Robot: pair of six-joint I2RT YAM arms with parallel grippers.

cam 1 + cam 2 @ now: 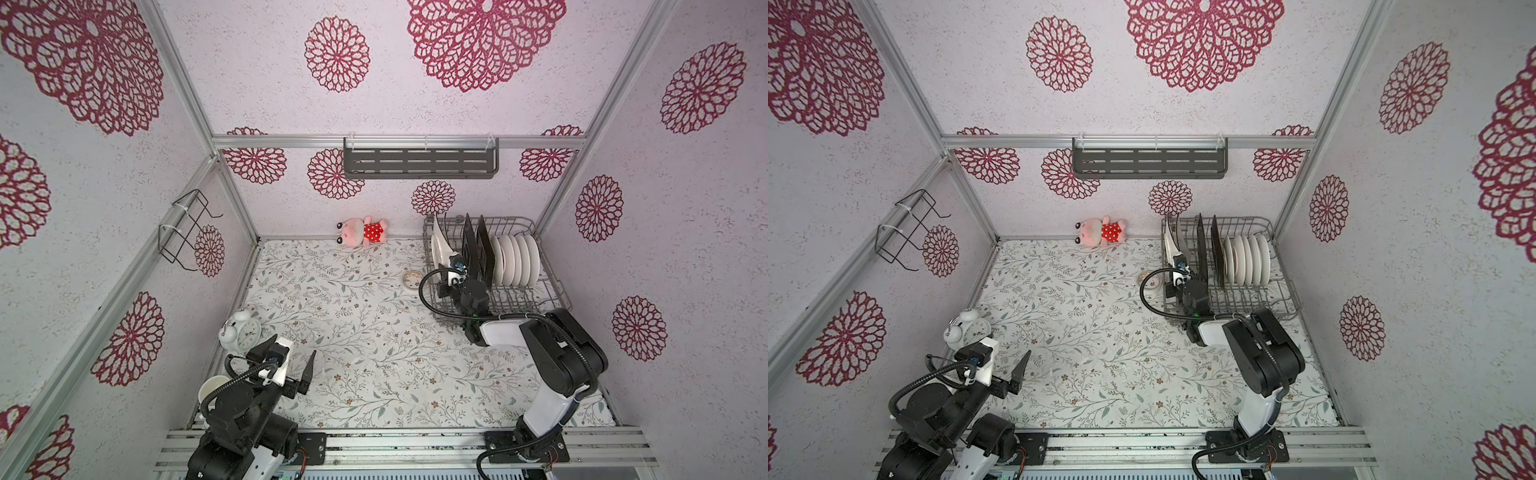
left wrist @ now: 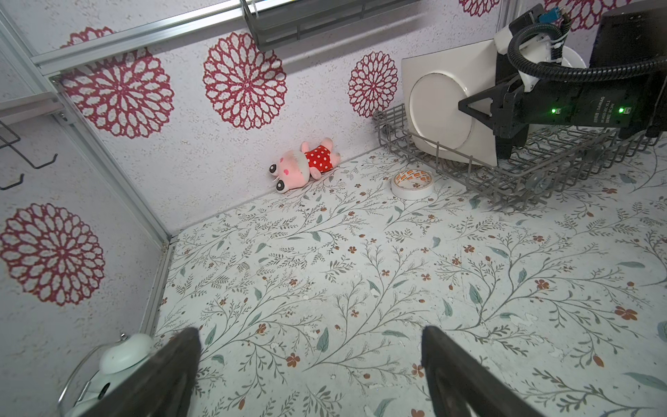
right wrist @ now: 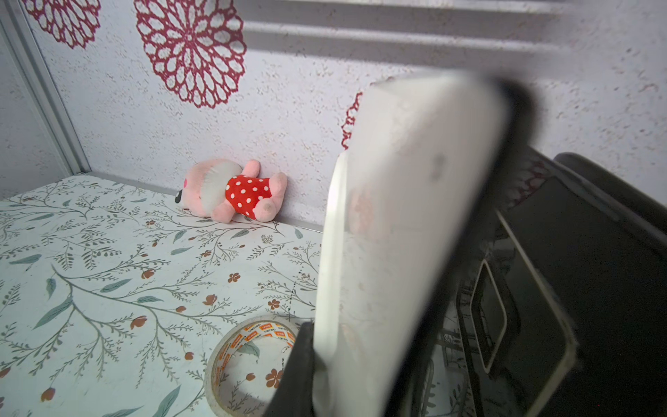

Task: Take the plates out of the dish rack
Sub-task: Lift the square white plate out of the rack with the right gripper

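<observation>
Step in hand: lifting the end plate out of the dish rack [image 1: 552, 286], judged from the grip.
Right tool [image 2: 485, 112]: jaws pinched nearly together on the rim of the cream square plate [image 2: 444, 108]; one finger shows across the plate's back in the left wrist view.
Plate position: leftmost slot of the rack, on edge, leaning a little, its lower edge inside the wires.
Left tool [image 1: 297, 368]: jaws spread wide, holding nothing, high over the surface [image 1: 353, 316] near the alarm clock [image 1: 241, 334].
Neighbours: black square plates [image 1: 478, 249] just beside the held one; round white plates [image 1: 517, 259] further along the row.
Doing it well: probably raise straight up until the lower edge clears the tines, then swing away from the black plates.
Risk: roll of tape [image 2: 412, 183] lies just beside the rack; set down well apart from it.
</observation>
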